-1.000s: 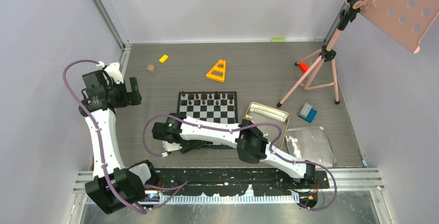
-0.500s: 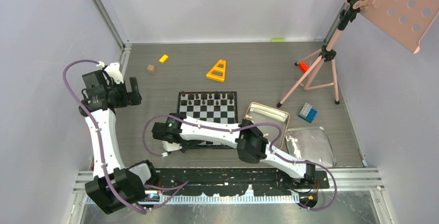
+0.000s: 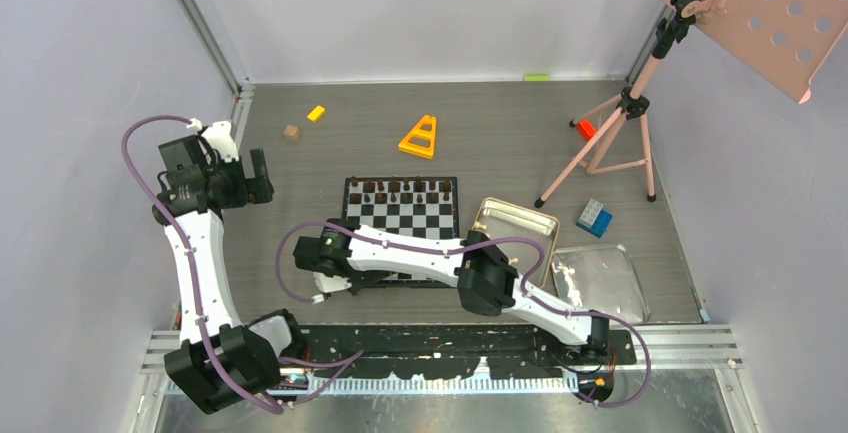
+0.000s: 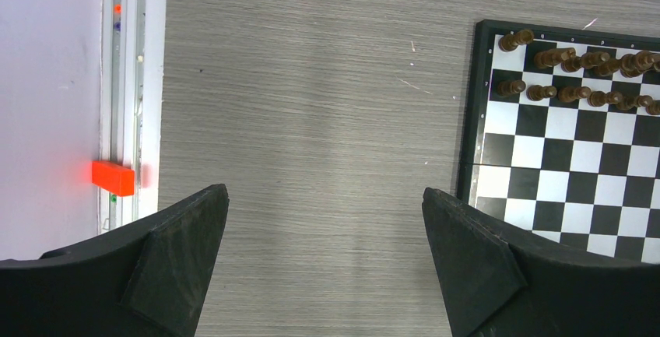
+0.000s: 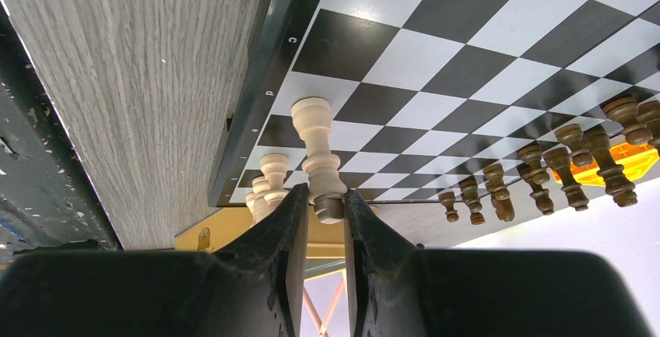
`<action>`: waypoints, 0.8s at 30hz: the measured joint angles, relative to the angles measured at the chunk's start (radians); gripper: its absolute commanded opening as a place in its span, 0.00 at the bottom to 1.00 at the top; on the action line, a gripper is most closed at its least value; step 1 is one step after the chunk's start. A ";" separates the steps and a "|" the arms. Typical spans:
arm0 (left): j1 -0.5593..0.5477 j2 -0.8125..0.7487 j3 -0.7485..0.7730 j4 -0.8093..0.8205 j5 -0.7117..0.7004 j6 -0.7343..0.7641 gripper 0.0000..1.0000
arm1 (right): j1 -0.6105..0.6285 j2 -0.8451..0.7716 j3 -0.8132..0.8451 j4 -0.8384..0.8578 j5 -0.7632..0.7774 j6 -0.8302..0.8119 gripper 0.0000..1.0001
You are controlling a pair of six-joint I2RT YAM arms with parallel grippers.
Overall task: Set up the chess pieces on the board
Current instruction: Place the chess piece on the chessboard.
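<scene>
The checkered board (image 3: 402, 215) lies mid-table, with dark brown chess pieces (image 3: 400, 191) in two rows along its far side. My right gripper (image 5: 323, 205) is shut on the top of a pale tan chess piece (image 5: 319, 154), which stands on a square at the board's (image 5: 467, 33) near edge. Other pale pieces (image 5: 272, 173) stand beside it, and dark pieces (image 5: 545, 166) line the far side. In the top view this gripper (image 3: 335, 278) is at the board's near edge. My left gripper (image 4: 323, 220) is open and empty over bare table left of the board (image 4: 568, 158).
A gold tin (image 3: 515, 223) sits right of the board, with a shiny silver tray (image 3: 600, 278) to its right. An orange triangle (image 3: 419, 138), a brown cube (image 3: 291, 133) and a yellow block (image 3: 316, 113) lie at the back. A pink tripod (image 3: 620, 123) and a blue block (image 3: 594, 218) are at the right.
</scene>
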 measured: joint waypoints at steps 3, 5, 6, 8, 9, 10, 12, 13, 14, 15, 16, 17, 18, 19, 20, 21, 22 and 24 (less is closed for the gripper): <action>0.000 0.000 0.000 0.000 0.000 0.000 1.00 | 0.000 0.000 0.000 0.000 -0.001 0.001 0.17; 0.000 0.000 0.000 0.000 0.000 0.000 1.00 | 0.000 0.000 0.001 0.000 -0.002 0.003 0.17; 0.000 0.000 0.000 0.000 0.000 0.000 1.00 | 0.000 0.000 0.002 0.000 -0.003 0.004 0.16; 0.000 0.000 0.000 0.000 0.000 0.000 1.00 | 0.000 0.000 0.005 0.000 -0.007 0.005 0.15; 0.000 0.000 0.000 0.000 0.000 0.000 1.00 | 0.000 0.000 0.006 0.000 -0.010 0.006 0.15; 0.000 0.000 0.000 0.000 0.000 0.000 1.00 | 0.000 0.000 0.007 0.000 -0.011 0.008 0.15; 0.000 0.000 0.000 0.000 0.001 0.000 1.00 | 0.000 0.000 0.008 0.000 -0.014 0.008 0.14; 0.000 0.000 0.000 0.000 0.001 0.000 1.00 | 0.000 0.000 0.009 0.000 -0.015 0.010 0.14; 0.000 0.000 0.000 0.000 0.001 0.000 1.00 | 0.000 0.000 0.010 0.000 -0.016 0.011 0.14; 0.000 0.000 0.000 0.000 0.001 0.000 1.00 | 0.000 0.000 0.011 0.000 -0.018 0.011 0.14; 0.000 0.000 0.000 0.000 0.002 0.000 1.00 | 0.000 0.000 0.013 0.000 -0.018 0.012 0.14; 0.000 0.000 0.000 0.000 0.003 0.000 1.00 | 0.000 0.000 0.013 0.000 -0.019 0.012 0.14; 0.000 0.000 0.000 0.000 0.004 0.000 0.99 | 0.000 0.000 0.013 0.000 -0.019 0.013 0.14; 0.000 0.000 0.000 0.000 0.004 0.000 0.99 | 0.000 0.000 0.013 0.000 -0.019 0.013 0.15; 0.000 0.000 0.000 0.000 0.005 0.000 0.98 | 0.000 0.000 0.013 0.000 -0.020 0.013 0.16; 0.000 0.000 0.000 0.000 0.005 0.000 0.98 | 0.000 0.000 0.013 0.000 -0.021 0.015 0.20; 0.000 0.000 0.000 0.000 0.005 0.000 0.98 | 0.000 0.000 0.013 0.000 -0.022 0.015 0.22; 0.000 0.000 0.000 0.000 0.007 0.000 0.98 | 0.000 0.000 0.013 0.000 -0.022 0.016 0.28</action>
